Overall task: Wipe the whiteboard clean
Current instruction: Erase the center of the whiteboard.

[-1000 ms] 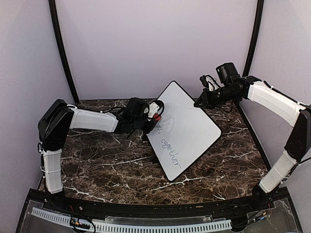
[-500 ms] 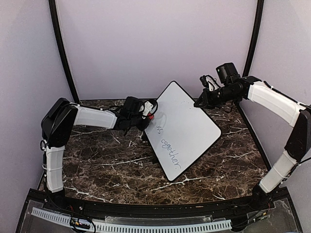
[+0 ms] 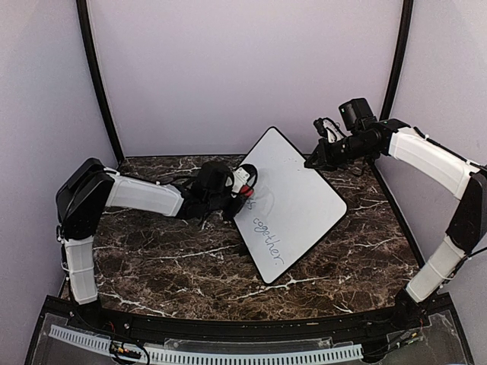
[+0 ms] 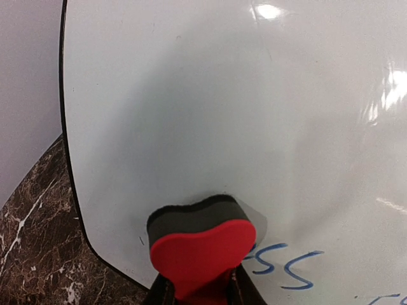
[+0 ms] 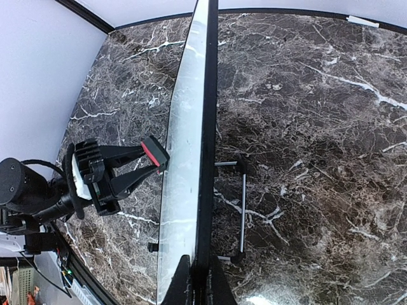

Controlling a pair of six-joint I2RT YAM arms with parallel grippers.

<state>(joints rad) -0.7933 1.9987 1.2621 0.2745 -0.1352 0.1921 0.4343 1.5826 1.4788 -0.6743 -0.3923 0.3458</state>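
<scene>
Fingers of the left gripper are closed tight on the red eraser. Its dark felt face is turned to the whiteboard and appears to touch the glossy surface near the board's left edge, though the wrist view does not quite settle how firmly it presses.

The right gripper is clamped on the thin black rim of the board at its far right side, steadying it. The board itself stands tilted on the marble table, leaning back on a wire stand behind it, with one corner pointing toward the arms.

What matters for the coming stroke is where the blue writing lies from the eraser. In the overhead view the word runs in a line along the board's left edge, from just beside the eraser down toward the near corner. In the left wrist view the first letters sit just to the right of the pad and slightly below it.

The area above and behind the eraser looks wiped. The left arm is the nearer one and already has the tool on the left side of the board. The stroke, by my reading, should follow the line of the word toward the near corner.
</scene>
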